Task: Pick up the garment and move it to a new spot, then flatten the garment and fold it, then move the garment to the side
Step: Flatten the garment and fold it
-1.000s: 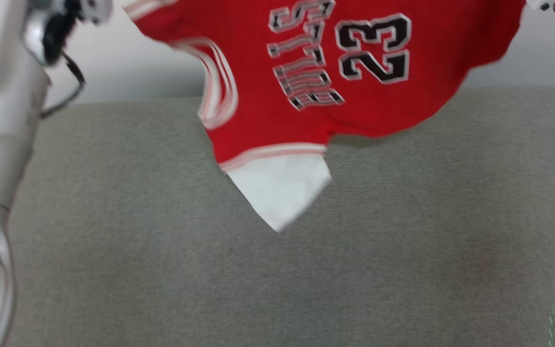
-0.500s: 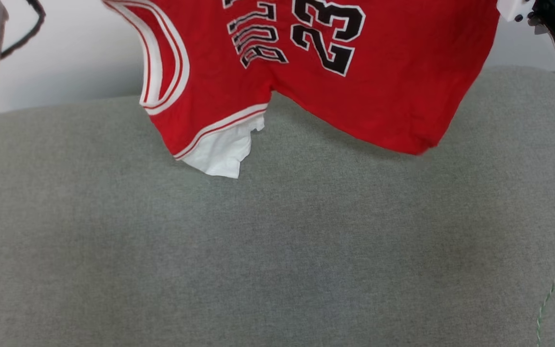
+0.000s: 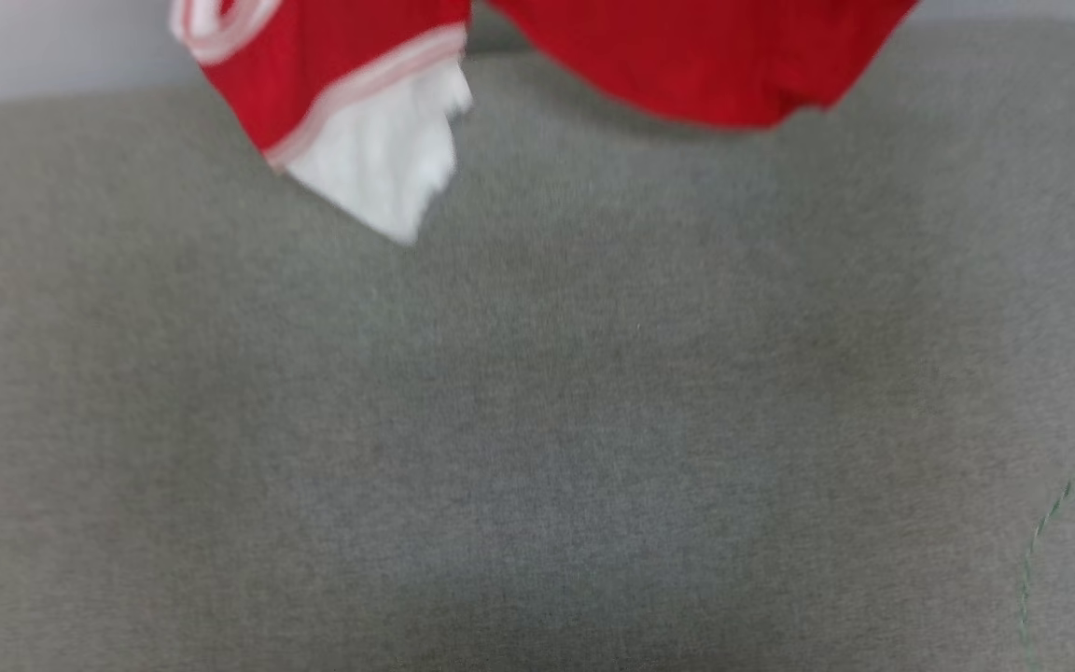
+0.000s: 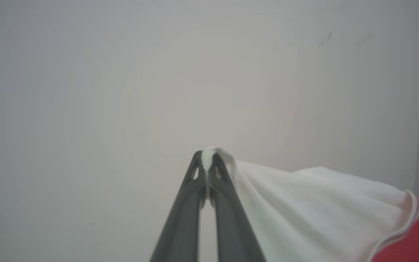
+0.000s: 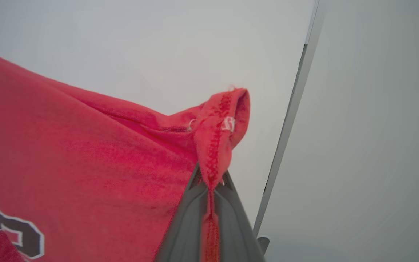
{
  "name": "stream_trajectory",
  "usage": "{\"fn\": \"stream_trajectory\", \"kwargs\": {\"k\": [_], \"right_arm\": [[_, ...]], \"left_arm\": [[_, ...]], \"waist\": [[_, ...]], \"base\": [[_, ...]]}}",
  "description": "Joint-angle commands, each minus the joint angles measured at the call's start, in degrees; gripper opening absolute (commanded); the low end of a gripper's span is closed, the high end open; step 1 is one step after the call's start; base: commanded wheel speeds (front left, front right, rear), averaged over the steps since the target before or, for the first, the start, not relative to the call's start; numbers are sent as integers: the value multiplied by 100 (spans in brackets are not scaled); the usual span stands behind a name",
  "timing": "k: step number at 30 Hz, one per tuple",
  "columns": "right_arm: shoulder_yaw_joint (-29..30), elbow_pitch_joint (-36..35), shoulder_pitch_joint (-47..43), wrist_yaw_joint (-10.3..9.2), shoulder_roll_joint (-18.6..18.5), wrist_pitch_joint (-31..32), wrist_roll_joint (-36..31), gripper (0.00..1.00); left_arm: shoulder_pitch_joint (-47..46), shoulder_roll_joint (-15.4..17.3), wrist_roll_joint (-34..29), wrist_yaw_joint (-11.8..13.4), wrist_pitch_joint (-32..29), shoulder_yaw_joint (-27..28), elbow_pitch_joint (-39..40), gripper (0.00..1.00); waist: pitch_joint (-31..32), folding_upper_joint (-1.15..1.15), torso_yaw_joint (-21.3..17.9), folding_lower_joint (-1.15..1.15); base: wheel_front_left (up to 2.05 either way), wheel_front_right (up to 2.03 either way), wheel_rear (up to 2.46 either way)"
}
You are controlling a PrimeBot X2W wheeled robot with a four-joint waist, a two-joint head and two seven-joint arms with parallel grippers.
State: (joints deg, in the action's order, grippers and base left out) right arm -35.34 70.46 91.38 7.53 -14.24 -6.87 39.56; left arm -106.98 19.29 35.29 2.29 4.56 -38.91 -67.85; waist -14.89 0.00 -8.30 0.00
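Garment (image 3: 687, 65) apparently risen | left hand (image 4: 207, 157), right hand (image 5: 210, 182) pinch its edges | cushion (image 3: 537, 420) open below

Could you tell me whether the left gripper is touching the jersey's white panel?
Touching: the left wrist view shows the left gripper pinching a corner of the white panel between shut fingers.

From the head: looking forward and down from well above onto a grey fabric surface (image 3: 537, 420), with just the lower edge of the garment (image 3: 687, 65) hanging in along the top; blurred. From the left wrist: looking close along the left claw (image 4: 207, 155) toward a plain pale wall (image 4: 86, 91), a white end panel very near at lower right. From the right wrist: looking close along the right claw (image 5: 209, 182) toward pale wall again, red cloth very near at left. Shared across all three: the garment, a different part in each.
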Motion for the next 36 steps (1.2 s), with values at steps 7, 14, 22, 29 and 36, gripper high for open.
{"fn": "stream_trajectory", "kwargs": {"k": [7,14,22,29,36], "right_arm": [[369,206,846,-8,-90,-818,-440,0],[1687,-646,1201,-8,-417,-824,-1559,0],[3156,-999,658,-8,111,-826,-3060,0],[3410,-489,431,-8,378,-828,-3413,0],[2918,-82,37,-8,269,-669,-2945,0]], "left_arm": [[-1216,-146,-323,349,752,-96,128,0],[-2056,-414,-485,507,1029,-67,358,0],[-1536,-335,-609,622,1048,399,1291,0],[-268,-239,-686,433,1052,773,1595,0],[1014,-301,-678,82,1054,995,1565,0]], "waist": [[-1864,0,142,0],[-2789,0,556,0],[-3230,0,899,0],[-2950,0,1047,0],[-2255,0,1207,0]], "base": [[0,0,0],[0,0,0],[0,0,0],[0,0,0],[0,0,0]]}}
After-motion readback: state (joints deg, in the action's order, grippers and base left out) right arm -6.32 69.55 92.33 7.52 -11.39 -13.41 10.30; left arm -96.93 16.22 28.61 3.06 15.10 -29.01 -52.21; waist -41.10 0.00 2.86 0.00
